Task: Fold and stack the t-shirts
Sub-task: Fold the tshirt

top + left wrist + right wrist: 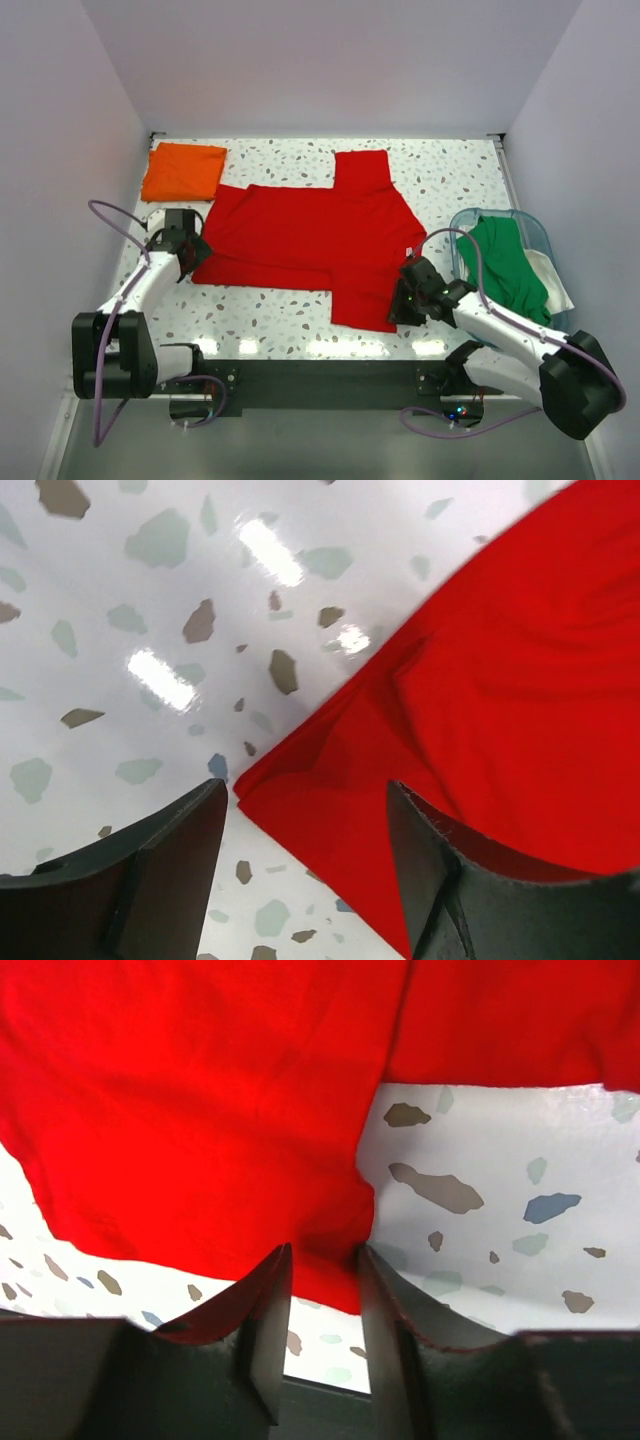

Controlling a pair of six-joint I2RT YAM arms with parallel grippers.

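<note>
Top and wrist views, red shirt spread for folding. The left arm point(140, 285) rises from its base at lower left and slants toward centre left, setting the left gripper point(305, 795) over the left-hand lower corner of the red t-shirt point(310, 240). Its fingers point(150, 870) stand wide apart and released, and in the left wrist view the shirt's corner lies on the table between them, with no pad seen touching the cloth. The right arm point(500, 335) runs from lower right up and leftward, lowering the right gripper point(322, 1260) at the right edge of the lower sleeve. Here the fingers point(265, 1310) are only narrowly parted, and the sleeve's hem reaches into the gap with table visible below it; they are not clenched on the cloth. The red t-shirt lies flat at the centre of the speckled table point(280, 160), its long axis running left to right across the frame. The hem faces left, the collar with its small white neck label point(409, 250) faces right, and one sleeve points to the top of the frame, the other to the bottom. A folded orange t-shirt point(183, 170) rests at upper left, just beside the red hem corner. At the right edge a translucent teal tub point(470, 222) holds the crumpled green t-shirt point(505, 265), with a white cloth point(558, 290) beneath it.
</note>
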